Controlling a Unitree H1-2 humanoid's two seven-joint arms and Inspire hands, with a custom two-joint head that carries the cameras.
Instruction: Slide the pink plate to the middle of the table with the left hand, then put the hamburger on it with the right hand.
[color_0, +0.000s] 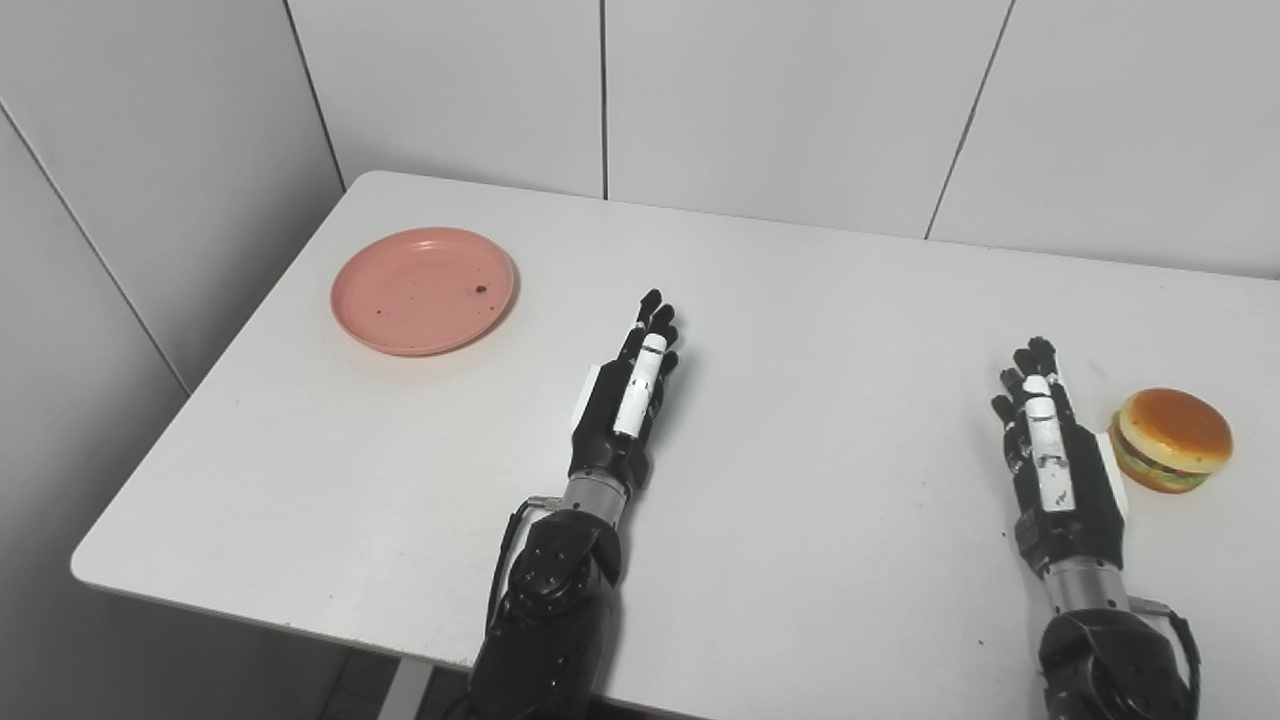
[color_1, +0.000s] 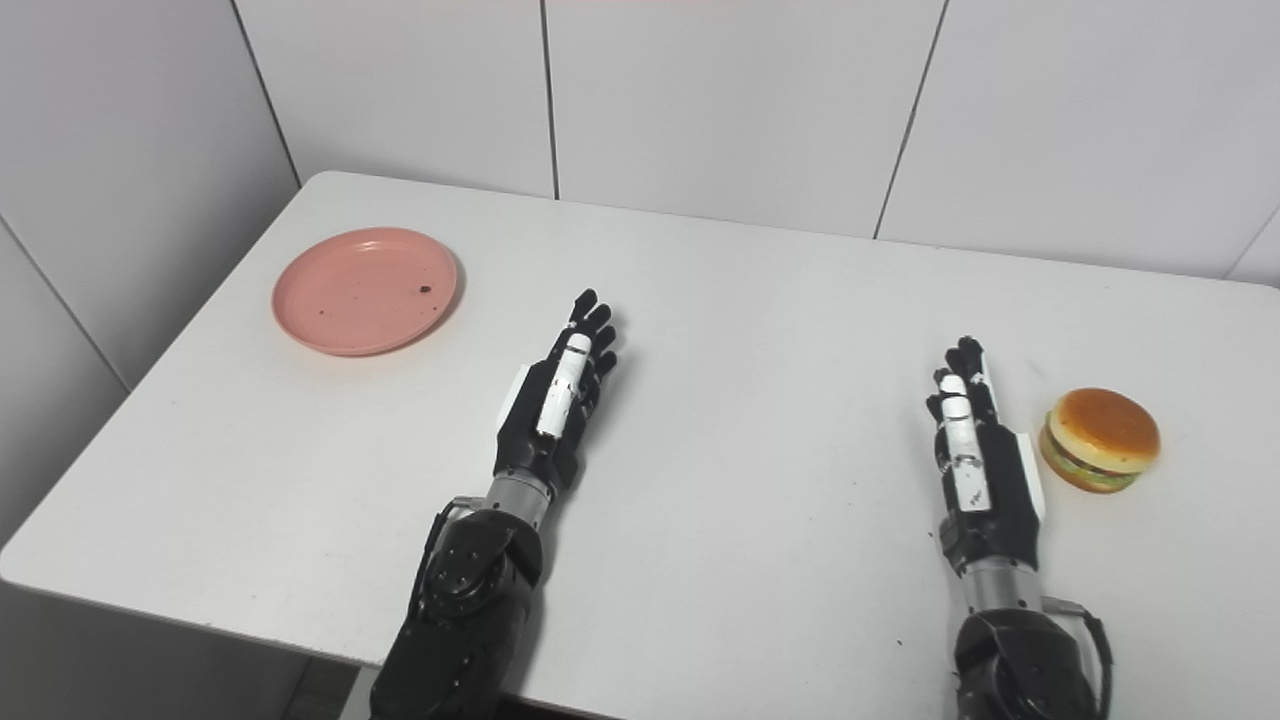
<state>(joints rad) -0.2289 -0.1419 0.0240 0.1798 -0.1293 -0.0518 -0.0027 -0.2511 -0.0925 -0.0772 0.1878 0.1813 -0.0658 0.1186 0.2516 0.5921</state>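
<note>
Near the middle of the table (color_0: 800, 330), the left hand (color_0: 625, 400) is lying edge-up with its fingers straight and close together, gripping nothing; it is pointing away from the robot and slightly to the right, not toward the pink plate (color_0: 423, 290). That flat, extended pose is probably suiting a push or hook on the rim, since the plate is waiting well apart at the far left corner, resting flat. Being round, the plate is showing no long axis; a few dark specks are sitting on it. Over on the right, the right hand (color_0: 1050, 450) is likewise resting empty with fingers extended, just beside the hamburger (color_0: 1170, 440). Whether they touch is hard to say. The hamburger is sitting bun-up, apparently tilted a little.
</note>
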